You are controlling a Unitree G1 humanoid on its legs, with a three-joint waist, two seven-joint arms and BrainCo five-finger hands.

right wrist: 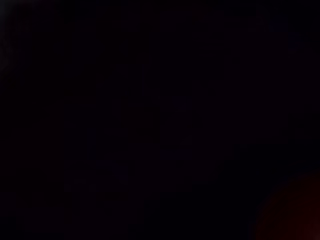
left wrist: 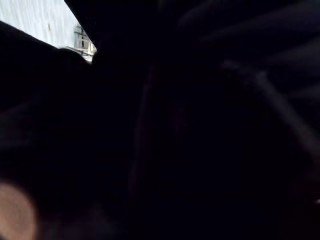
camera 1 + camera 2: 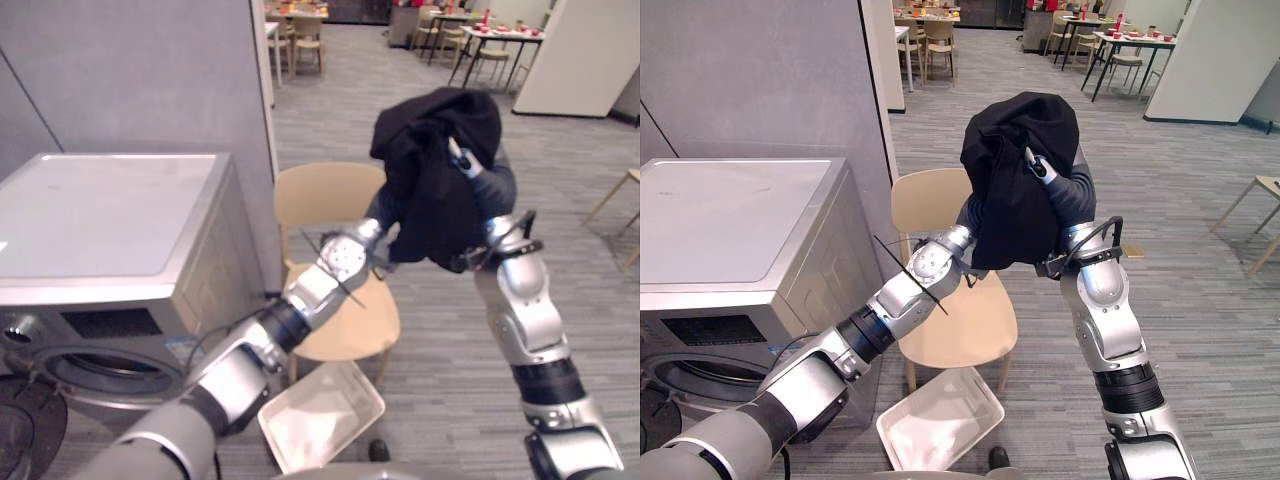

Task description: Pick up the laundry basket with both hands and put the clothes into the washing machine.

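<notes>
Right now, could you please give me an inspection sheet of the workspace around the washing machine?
surface: grey floor.
job's things: black garment draped over both hands, above the chair; white basket on the floor by the chair; washing machine at the robot's left.
clutter: wooden chair beside the machine.
hands: left hand and right hand are both up inside the garment.
cables: thin black cable by the left arm, near the front of the washing machine.
surroundings: grey partition behind the machine; tables and chairs far behind.
</notes>
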